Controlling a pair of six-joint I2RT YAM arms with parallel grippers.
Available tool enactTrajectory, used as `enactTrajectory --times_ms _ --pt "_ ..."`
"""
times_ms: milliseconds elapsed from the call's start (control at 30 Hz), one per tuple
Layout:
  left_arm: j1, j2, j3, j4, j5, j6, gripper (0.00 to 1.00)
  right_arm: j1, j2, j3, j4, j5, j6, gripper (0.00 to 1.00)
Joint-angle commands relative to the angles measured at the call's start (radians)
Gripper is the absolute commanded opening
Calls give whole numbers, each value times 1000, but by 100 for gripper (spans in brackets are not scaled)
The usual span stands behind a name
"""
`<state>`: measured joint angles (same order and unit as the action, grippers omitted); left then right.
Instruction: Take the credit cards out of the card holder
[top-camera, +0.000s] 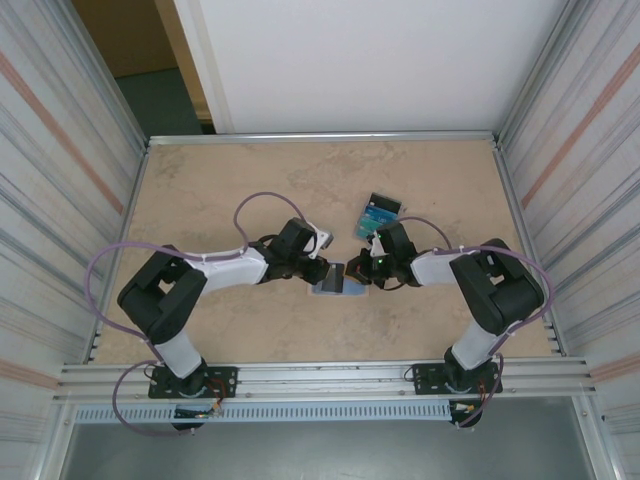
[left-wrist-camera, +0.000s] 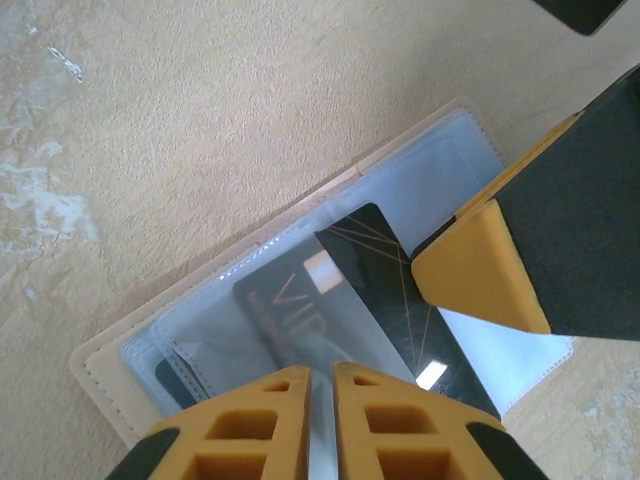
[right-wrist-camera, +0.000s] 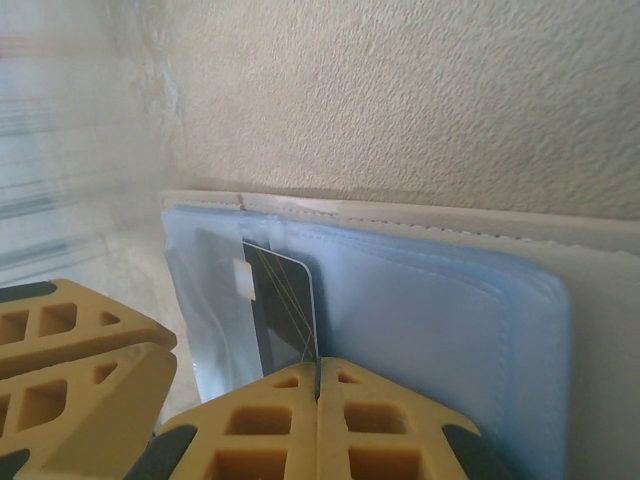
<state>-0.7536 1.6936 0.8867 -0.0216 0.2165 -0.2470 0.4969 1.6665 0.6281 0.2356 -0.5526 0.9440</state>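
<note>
The card holder (top-camera: 335, 282) is seen lying open on the table (top-camera: 230, 180) at the centre of the top view, between the two grippers. The right gripper (right-wrist-camera: 318, 372) is closed at the right edge of a black card (right-wrist-camera: 285, 300), which lies partly inside one of the holder's clear sleeves. At the bottom centre of the left wrist view, the left gripper (left-wrist-camera: 320, 378) is shown with only a narrow slit between its jaws; whether anything is pinched cannot be told. Other credit cards (top-camera: 380, 213) are seen loose on the table, above and to the right of the holder.

Mottled beige table (top-camera: 220, 190), ribbed walls (top-camera: 60, 150), perhaps a doorway (top-camera: 150, 60).
</note>
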Motion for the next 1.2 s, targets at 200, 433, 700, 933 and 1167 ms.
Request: enactTrajectory --times_ms 200,433,700,933,1167 --pt "-15 -8 36 -39 9 89 10 0 -54 34 -105 64 -52 0" --pt "-42 46 86 -78 -10 140 7 0 -72 51 -146 82 -70 0" --pt "-60 86 113 -130 -72 158 1 0 -91 44 -160 99 -71 0" --pt "-61 109 115 -152 -75 157 0 -4 -105 13 -111 86 -44 4" --pt "-61 125 100 -152 -62 137 0 -21 -53 -63 126 -9 61 20"
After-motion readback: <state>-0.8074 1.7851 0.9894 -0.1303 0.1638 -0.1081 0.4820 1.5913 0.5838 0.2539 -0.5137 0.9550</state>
